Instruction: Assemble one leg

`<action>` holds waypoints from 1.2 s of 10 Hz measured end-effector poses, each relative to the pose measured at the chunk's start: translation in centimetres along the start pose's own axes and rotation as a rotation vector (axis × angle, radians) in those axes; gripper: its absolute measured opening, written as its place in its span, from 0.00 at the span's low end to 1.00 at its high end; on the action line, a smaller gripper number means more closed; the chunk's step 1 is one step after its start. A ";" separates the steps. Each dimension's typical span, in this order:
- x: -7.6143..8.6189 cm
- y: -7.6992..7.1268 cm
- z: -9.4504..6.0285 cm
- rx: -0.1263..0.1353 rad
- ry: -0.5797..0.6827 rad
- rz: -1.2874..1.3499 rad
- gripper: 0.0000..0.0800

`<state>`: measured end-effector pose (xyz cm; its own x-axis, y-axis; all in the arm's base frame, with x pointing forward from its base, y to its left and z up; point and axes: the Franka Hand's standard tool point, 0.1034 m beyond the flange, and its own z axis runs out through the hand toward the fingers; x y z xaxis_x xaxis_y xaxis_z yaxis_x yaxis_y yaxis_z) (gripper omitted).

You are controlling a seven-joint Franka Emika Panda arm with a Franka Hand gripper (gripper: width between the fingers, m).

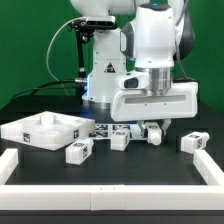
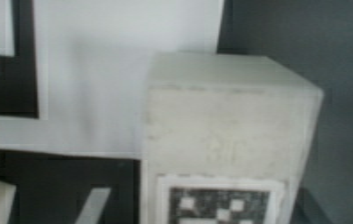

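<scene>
As the arm bent low over the black surface (image 1: 120, 172), its pincer (image 1: 150, 128) hung at one leg (image 1: 151, 135), a stubby white block standing near the middle of the exterior view. About a third of the wrist view was filled by that leg (image 2: 226, 120), with a black-and-white tag (image 2: 217, 205) on its face. Neither picture showed whether the pincer's tips were apart, together or clamped on the block, so its state could not be told. Three more of the blocks stood on the surface: a second leg (image 1: 80, 150) and a third leg (image 1: 118, 139) toward the exterior view's left, and a fourth leg (image 1: 193, 142) well apart on the exterior view's right. A large white panel (image 1: 40, 128), shaped like a tray, lay at the far left of that view, apart from all four, and a low white rail (image 1: 110, 191) ran along the front edge. Judged from this, the step in hand was the setting down of the first leg on the black surface, and the fitting had not yet begun, since no leg sat on the panel. The next move would call for opening the pincer, if it was clamped on the block, and leaving the block on the black surface.
</scene>
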<state>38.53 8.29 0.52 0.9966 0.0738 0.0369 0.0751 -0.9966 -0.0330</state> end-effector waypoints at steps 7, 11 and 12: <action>1.7 3.2 -7.8 0.006 -0.046 -0.106 0.81; 1.9 7.4 -8.7 0.028 -0.031 -0.226 0.81; 1.9 7.4 -8.6 0.028 -0.031 -0.228 0.81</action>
<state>40.68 0.74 8.96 0.9542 0.2987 0.0157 0.2991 -0.9526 -0.0555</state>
